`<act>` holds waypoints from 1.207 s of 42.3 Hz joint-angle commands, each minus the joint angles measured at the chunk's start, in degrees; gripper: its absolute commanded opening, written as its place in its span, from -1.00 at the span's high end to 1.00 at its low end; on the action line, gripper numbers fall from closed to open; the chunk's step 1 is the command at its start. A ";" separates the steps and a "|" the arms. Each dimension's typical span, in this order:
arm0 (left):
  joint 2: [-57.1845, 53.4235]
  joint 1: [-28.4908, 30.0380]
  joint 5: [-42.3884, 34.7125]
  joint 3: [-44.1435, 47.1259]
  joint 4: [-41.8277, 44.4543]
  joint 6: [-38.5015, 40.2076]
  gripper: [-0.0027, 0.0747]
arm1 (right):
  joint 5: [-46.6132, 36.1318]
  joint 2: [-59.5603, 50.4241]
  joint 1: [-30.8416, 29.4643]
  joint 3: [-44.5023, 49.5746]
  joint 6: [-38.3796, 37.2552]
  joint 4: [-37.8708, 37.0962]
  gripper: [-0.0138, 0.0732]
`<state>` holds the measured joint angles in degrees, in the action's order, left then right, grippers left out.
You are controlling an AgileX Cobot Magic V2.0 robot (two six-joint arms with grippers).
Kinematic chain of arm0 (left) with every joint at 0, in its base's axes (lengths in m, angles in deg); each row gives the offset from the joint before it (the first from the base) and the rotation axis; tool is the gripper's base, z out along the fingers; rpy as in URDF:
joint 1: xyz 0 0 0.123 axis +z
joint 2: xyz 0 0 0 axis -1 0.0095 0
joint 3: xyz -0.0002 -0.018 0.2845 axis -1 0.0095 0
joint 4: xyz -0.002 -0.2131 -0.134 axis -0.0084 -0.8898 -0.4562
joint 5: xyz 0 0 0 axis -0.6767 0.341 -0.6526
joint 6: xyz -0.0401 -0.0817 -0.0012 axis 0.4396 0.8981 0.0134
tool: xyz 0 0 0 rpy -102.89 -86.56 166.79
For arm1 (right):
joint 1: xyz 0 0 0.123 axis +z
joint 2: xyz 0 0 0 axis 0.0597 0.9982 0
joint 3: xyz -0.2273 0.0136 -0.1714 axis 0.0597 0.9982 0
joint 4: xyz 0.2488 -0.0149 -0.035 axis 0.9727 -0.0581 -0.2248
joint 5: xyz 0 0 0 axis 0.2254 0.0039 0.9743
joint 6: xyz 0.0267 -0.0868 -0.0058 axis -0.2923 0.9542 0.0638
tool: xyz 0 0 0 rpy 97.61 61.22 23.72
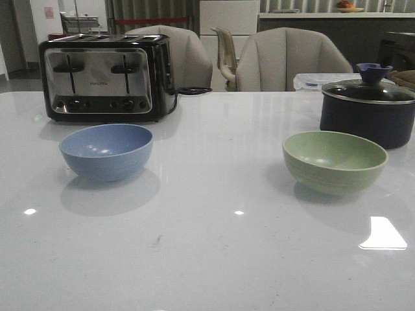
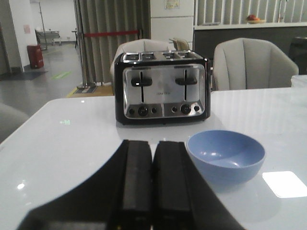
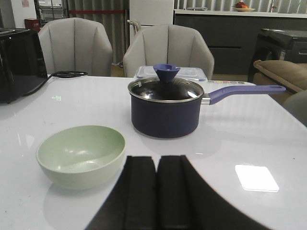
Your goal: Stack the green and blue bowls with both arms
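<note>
Neither bowl is yet held, so the step in hand is judged to be the first approach. The blue bowl (image 1: 106, 151) stands upright on the white table (image 1: 207, 259) on the robot's left, in front of the four-slot toaster (image 1: 104, 78). The green bowl (image 1: 334, 161) stands upright on the right, just beside and in front of the dark lidded saucepan (image 1: 367, 110). The two bowls are well apart, and both are empty.

The left gripper (image 2: 153, 177) has its fingers pressed together with only a thin seam between them and holds nothing. The right gripper (image 3: 157, 191) is likewise closed to a narrow seam and empty. Neither arm appears in the front view.

To do the step well, each gripper should first open wide. One finger should then pass inside the rim and the other outside, clamping the wall of the bowl on the near side. One bowl should be lifted clear of the table, carried level over the other, centred and lowered before release.

Obstructions: the saucepan and its long blue handle (image 3: 244, 90) lie close behind the green bowl, so the right arm should come from the near side. The toaster and its black cord (image 1: 192, 91) stand behind the blue bowl, apart from it. The table between the bowls is bare.
</note>
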<state>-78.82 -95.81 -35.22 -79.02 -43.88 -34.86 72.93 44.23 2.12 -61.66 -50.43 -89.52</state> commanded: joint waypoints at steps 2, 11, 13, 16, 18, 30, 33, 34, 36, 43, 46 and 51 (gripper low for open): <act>-1.21 0.22 -6.52 -3.73 -0.15 0.17 0.67 | -3.68 -1.24 -0.03 -6.19 0.27 -0.05 0.60; -0.03 0.22 -3.66 -15.16 -0.15 0.17 0.67 | 3.90 0.73 -0.03 -20.17 0.27 -0.23 0.60; 0.98 0.22 -0.78 -18.98 -0.15 0.17 0.67 | 5.73 2.18 -0.03 -23.36 0.27 -0.23 0.60; 3.02 0.22 3.42 -23.80 -0.15 0.17 0.67 | 8.82 4.86 -0.03 -27.85 0.27 -0.23 0.60; 4.91 0.22 6.11 -26.96 -0.15 0.17 0.67 | 11.22 6.97 -0.03 -30.84 0.27 -0.23 0.60; 18.45 0.22 24.74 -41.17 -1.15 0.17 0.67 | 25.35 20.35 -0.03 -40.91 0.27 -0.23 0.60; 20.88 0.22 25.17 -41.18 -1.15 0.17 0.67 | 27.54 23.16 -0.03 -40.91 0.27 -0.23 0.60; 21.71 0.22 25.21 -41.07 -1.15 0.17 0.67 | 28.46 23.97 -0.03 -40.91 0.27 -0.23 0.60; 22.93 0.22 26.00 -40.94 -1.15 0.17 0.67 | 29.80 25.90 -0.03 -40.91 0.27 -0.23 0.60; 27.63 0.22 29.58 -40.94 -1.37 0.17 0.67 | 33.85 32.39 -0.03 -40.91 0.27 -0.23 0.60; 29.31 0.22 32.02 -40.94 -1.48 0.17 0.67 | 34.35 34.76 -0.03 -40.83 0.27 -0.23 0.60; 31.71 0.22 32.59 -40.94 -1.48 0.17 0.67 | 34.29 38.37 -0.03 -39.85 0.27 -0.23 0.60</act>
<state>-49.01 -95.81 1.06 -118.16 -44.97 -34.86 110.99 80.31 2.12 -100.38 -50.43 -89.52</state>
